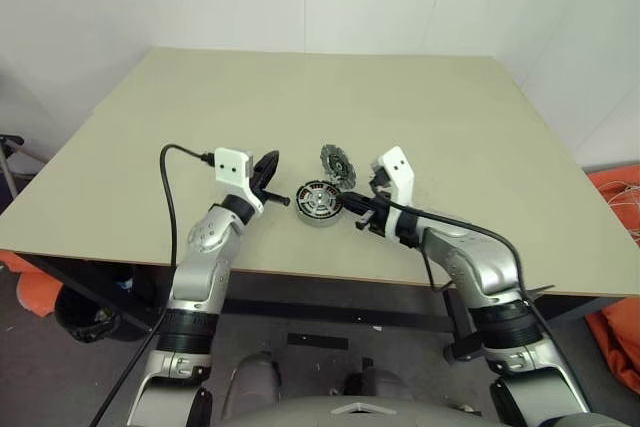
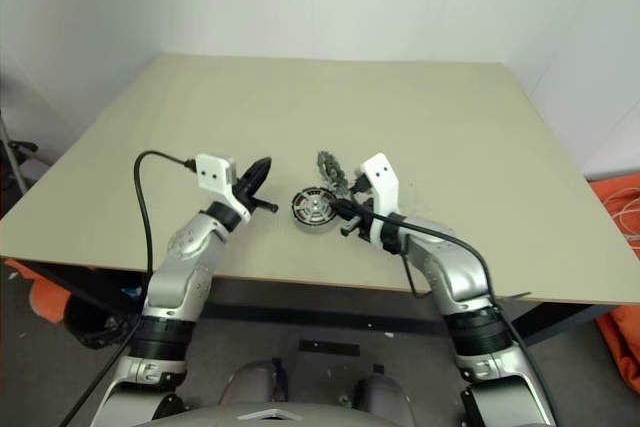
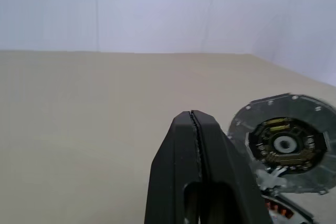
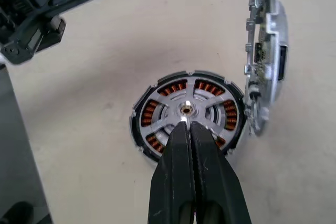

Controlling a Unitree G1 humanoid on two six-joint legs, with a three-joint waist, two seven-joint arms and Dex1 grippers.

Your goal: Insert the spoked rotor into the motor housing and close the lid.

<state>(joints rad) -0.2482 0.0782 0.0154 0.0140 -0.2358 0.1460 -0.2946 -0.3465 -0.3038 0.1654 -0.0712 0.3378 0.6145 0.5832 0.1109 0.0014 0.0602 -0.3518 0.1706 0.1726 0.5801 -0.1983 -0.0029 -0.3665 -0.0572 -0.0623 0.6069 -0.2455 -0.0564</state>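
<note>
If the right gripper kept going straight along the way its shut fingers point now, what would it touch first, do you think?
Most likely the rotor sitting in the motor housing: the right gripper aims at its hub. Depth is unclear, so it may already touch. The lid stands tilted beside, off that line.

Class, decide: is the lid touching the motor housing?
Touching. In the right wrist view the lid stands open on edge, its lower edge meeting the rim of the motor housing, no gap between them.
</note>
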